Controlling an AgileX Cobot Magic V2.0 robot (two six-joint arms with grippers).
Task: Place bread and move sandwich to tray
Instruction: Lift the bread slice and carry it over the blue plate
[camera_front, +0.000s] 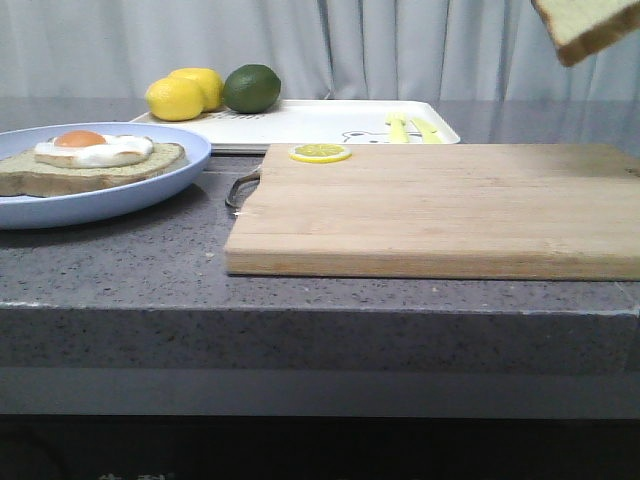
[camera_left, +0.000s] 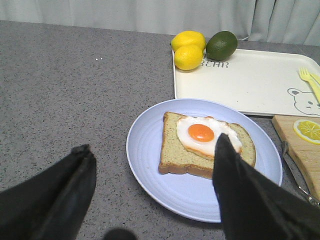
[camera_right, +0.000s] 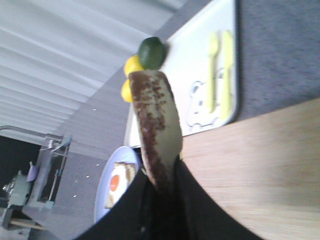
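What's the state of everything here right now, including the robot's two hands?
Bread slice: held in the air, in right fingers.
Right gripper: shut on it.
Left gripper: open, empty, above the plate.
Plate: holds bread with egg, untopped.
Tray: holds fruit, cutlery.
Cutting board: one lemon slice.

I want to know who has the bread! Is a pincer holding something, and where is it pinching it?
The right pincer pinches the bread slice by one end, across its flat faces, up in the air. The left pincer is open, holding nothing.
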